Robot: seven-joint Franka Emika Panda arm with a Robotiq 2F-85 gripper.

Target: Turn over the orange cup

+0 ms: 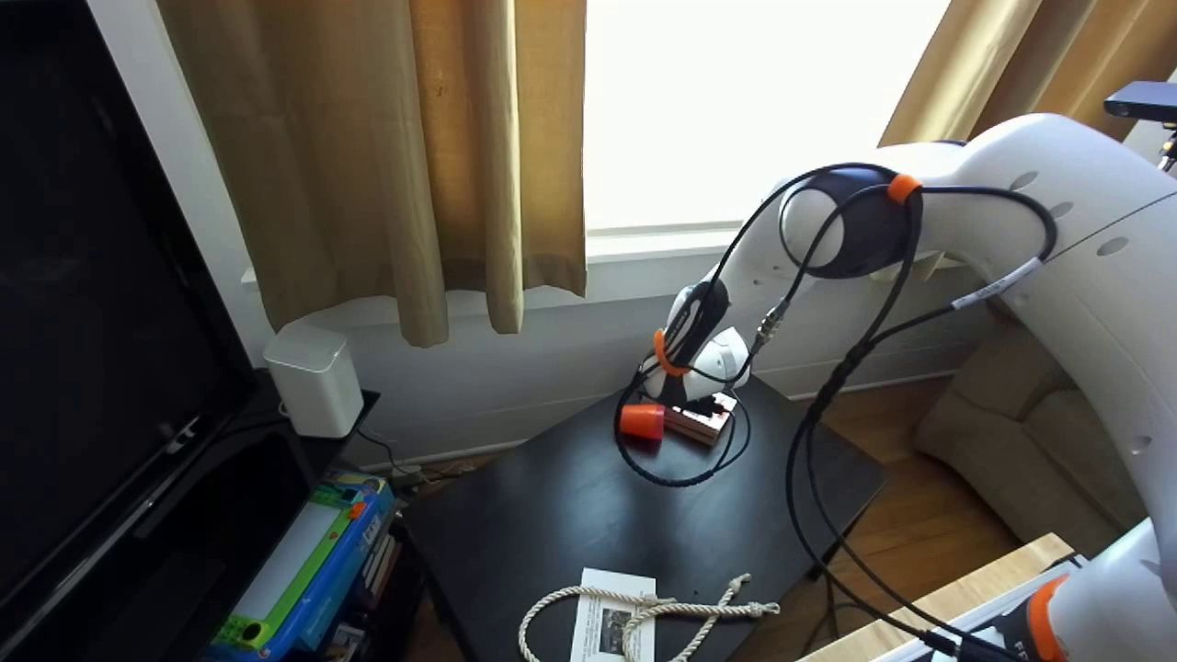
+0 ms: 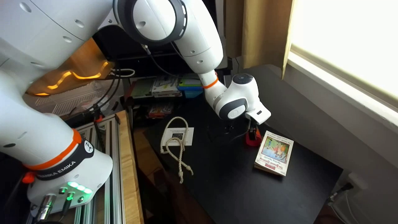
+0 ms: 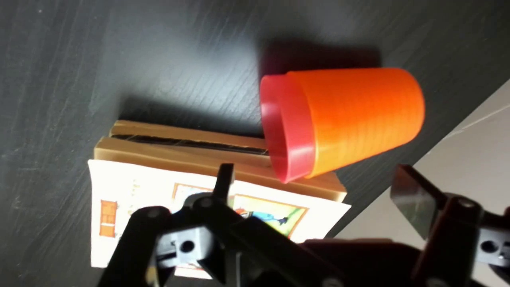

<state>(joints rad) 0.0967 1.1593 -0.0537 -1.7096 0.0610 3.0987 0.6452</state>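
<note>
The orange cup (image 3: 362,115) lies on its side on the black table, its mouth toward the left of the wrist view. A pinkish-red rim (image 3: 297,123) sticks out of its mouth, like a second cup nested inside. The cup also shows in both exterior views (image 1: 642,421) (image 2: 252,142), partly hidden by the fingers in one of them. My gripper (image 3: 321,185) is open and empty. Its fingertips stand apart on either side of the cup's lower part in the wrist view, with no visible contact. The gripper also shows low over the table (image 2: 253,132).
A small stack of books (image 3: 179,159) lies right beside the cup, also seen in an exterior view (image 2: 275,152). A rope (image 1: 708,609) and a printed card (image 1: 587,634) lie on the black table (image 1: 552,515). A wall and window sill (image 2: 335,87) stand beyond the table's edge.
</note>
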